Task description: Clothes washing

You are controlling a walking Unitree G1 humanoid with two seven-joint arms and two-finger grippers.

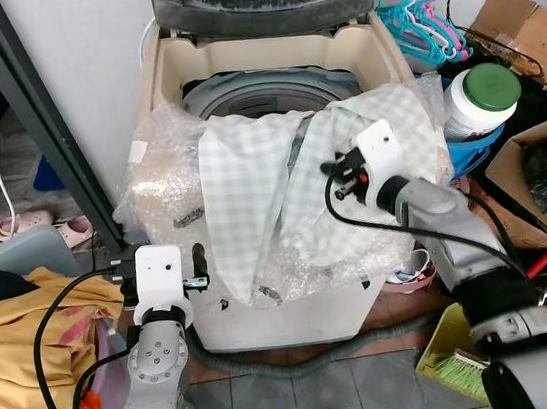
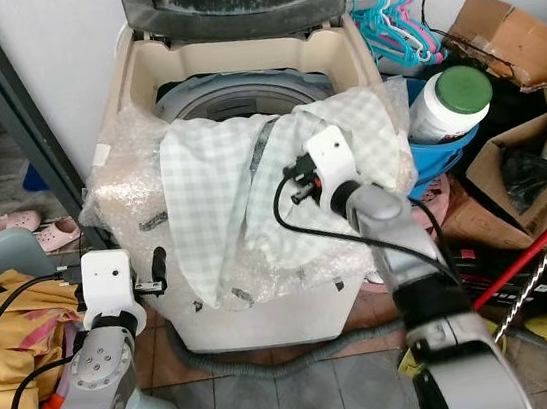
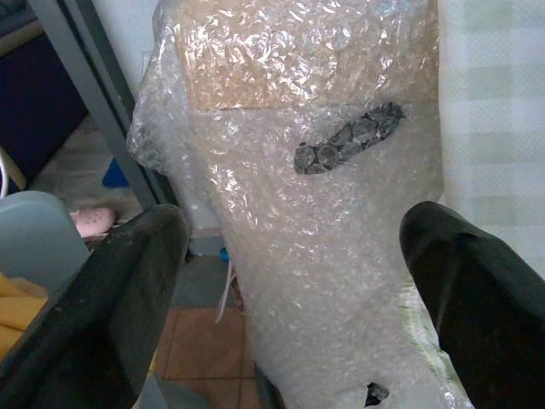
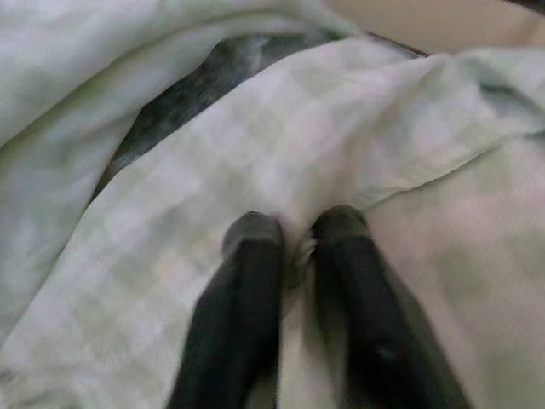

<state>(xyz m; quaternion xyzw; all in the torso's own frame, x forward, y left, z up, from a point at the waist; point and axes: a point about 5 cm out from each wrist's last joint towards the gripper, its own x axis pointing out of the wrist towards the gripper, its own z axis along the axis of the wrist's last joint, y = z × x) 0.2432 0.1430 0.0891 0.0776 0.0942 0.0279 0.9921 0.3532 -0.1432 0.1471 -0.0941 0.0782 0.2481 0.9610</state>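
At the far left of the head views a heap of yellow clothes [image 1: 9,340] lies low beside a grey bin edge, with pink slippers [image 1: 49,226] on the floor above it. Just right of the heap, in the lower left, the left gripper [image 3: 289,281] hangs in front of the washing machine [image 1: 275,63], its fingers [image 3: 102,298] spread wide and released, holding nothing; between them the wrist view shows the bubble wrap [image 3: 315,213] that covers the machine's front corner. In the middle of the frame the machine stands with its lid raised and its grey drum open. A pale green checked cloth [image 1: 251,187] is draped over the front rim, hanging down the wrapped front. Right of centre the right gripper [image 4: 294,243] rests on this cloth, its fingers [image 4: 247,281] clenched on a pinched fold of it. Further right stand a white jar with a green lid [image 1: 481,96], turquoise and pink hangers [image 1: 421,19] in the upper right, and cardboard boxes [image 1: 523,30].
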